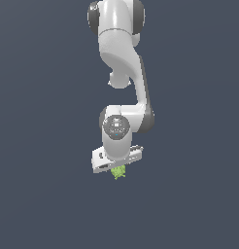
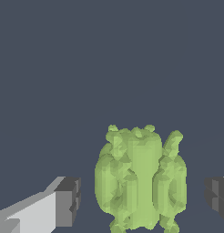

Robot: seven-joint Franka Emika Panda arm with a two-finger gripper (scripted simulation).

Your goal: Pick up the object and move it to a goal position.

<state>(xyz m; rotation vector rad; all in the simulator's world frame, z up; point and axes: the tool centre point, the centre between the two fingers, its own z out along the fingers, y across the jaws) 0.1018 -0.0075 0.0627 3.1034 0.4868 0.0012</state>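
Observation:
The object (image 1: 119, 172) is a small lime-green bumpy lump with tiny protrusions, sitting on the dark grey surface just under the white gripper hand. In the wrist view the object (image 2: 139, 182) stands between the two dark finger pads (image 2: 68, 200), with a visible gap on each side. My gripper (image 2: 142, 198) is open and straddles the object without touching it. In the exterior view my gripper (image 1: 117, 168) points straight down over the object, and the hand hides its fingers and the lump's top.
The white arm (image 1: 121, 58) reaches down from the top of the exterior view. A plain dark grey surface (image 1: 43, 194) surrounds the object. No goal marker or other object shows.

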